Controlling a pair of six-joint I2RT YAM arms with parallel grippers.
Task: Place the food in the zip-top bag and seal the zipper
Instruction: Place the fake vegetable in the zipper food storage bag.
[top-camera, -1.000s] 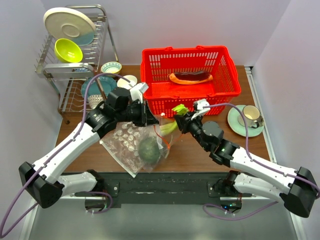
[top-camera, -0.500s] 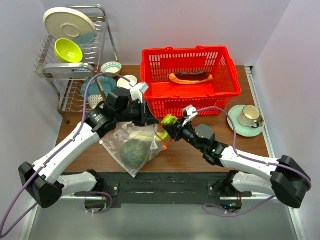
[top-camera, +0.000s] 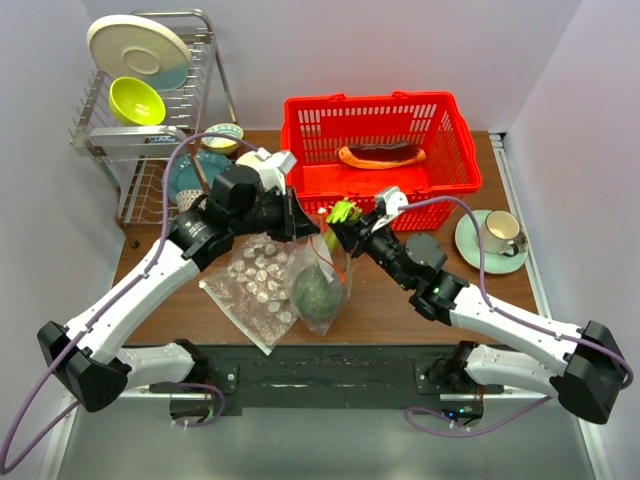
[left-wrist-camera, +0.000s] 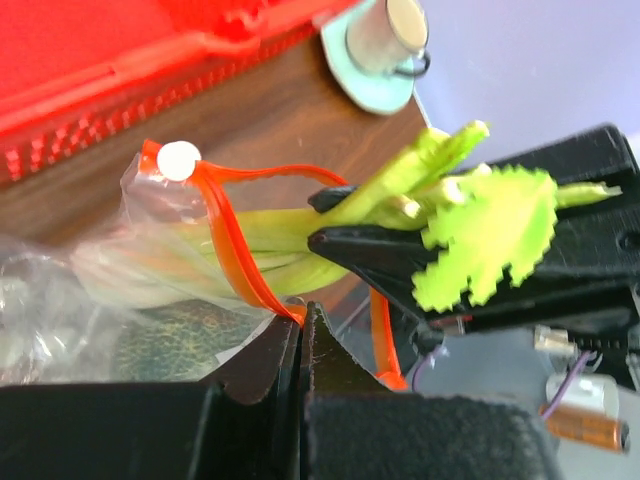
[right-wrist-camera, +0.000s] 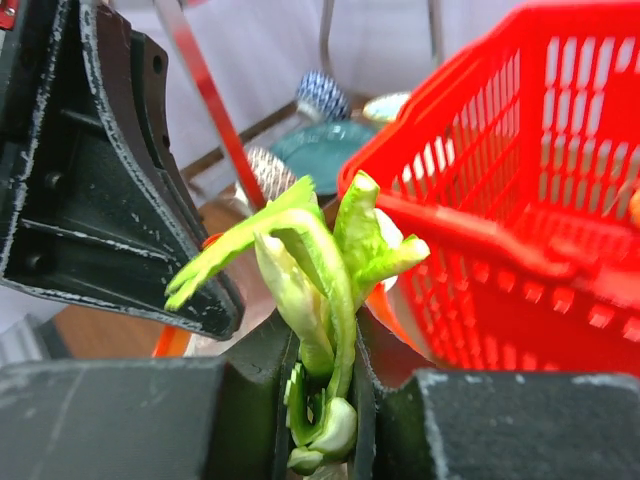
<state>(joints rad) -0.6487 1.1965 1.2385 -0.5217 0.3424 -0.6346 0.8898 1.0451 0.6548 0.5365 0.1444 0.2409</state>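
The clear zip-top bag (top-camera: 325, 262) hangs from my left gripper (top-camera: 303, 222), which is shut on the orange-red zipper (left-wrist-camera: 235, 250) at the bag's mouth. A dark green ball (top-camera: 313, 291) rests in the bottom of the bag. My right gripper (top-camera: 346, 232) is shut on the light-green stalks (top-camera: 343, 212), right beside the left gripper. In the left wrist view the stalks (left-wrist-camera: 400, 190) reach through the zipper's loop into the open mouth. The red-brown slab (top-camera: 380, 155) lies in the red basket (top-camera: 440, 180).
A clear bag printed with white dots (top-camera: 255, 285) lies flat under the left arm. The basket stands just behind both grippers. A cup on a saucer (top-camera: 497, 238) is at the right. The dish rack (top-camera: 150, 100) and some bowls (top-camera: 222, 135) are at the back left.
My left gripper has lifted the bag's mouth up and back, so the bag now hangs with the ball lower right. The right gripper has followed with the stalks, staying at the mouth.
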